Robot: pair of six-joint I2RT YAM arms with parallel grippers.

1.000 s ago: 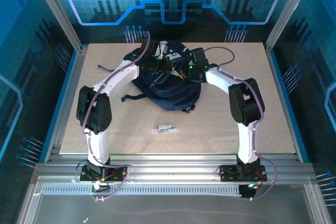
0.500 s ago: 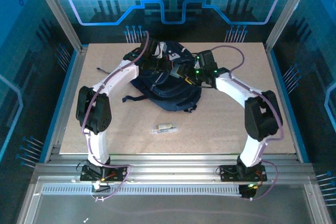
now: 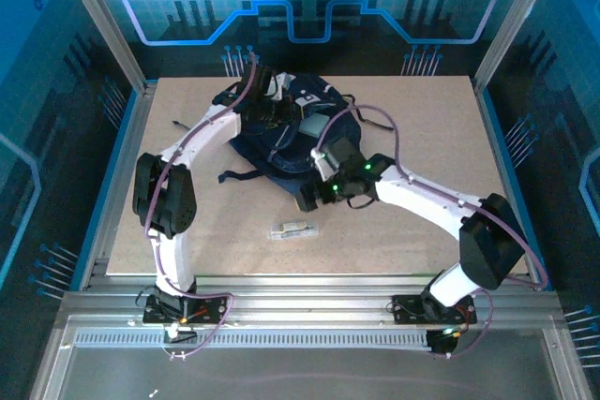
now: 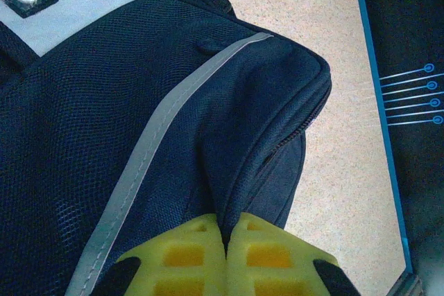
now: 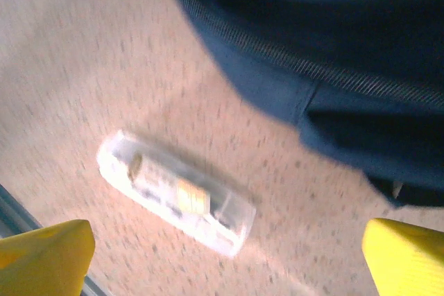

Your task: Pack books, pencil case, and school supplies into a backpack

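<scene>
**Figure. The right gripper over the last loose item, seen from above and from both wrists.**

The small clear box of school supplies lies on the bare table. It sits just off the near edge of the backpack and does not touch it.

The right gripper hangs just beyond the box, on the backpack side, with its fingers spread wide. In the right wrist view the box lies ahead of the open gripper, inside the span of the two fingers and somewhat nearer the left one.

The box's long axis runs on a diagonal in that view, from upper left to lower right. That is closer to the line joining the fingertips than to crossing it. Closing as the fingers now stand would probably meet the box end to end, so a turn of the wrist looks necessary for the fingers to close across the narrow width.

The left gripper is well away at the far end of the backpack. Its fingers are pressed together on a fold of navy fabric, pinched at the tips. The right arm is therefore the nearer one, and the only free one.

The right wrist picture is blurred, so what is inside the box cannot be told.
</scene>
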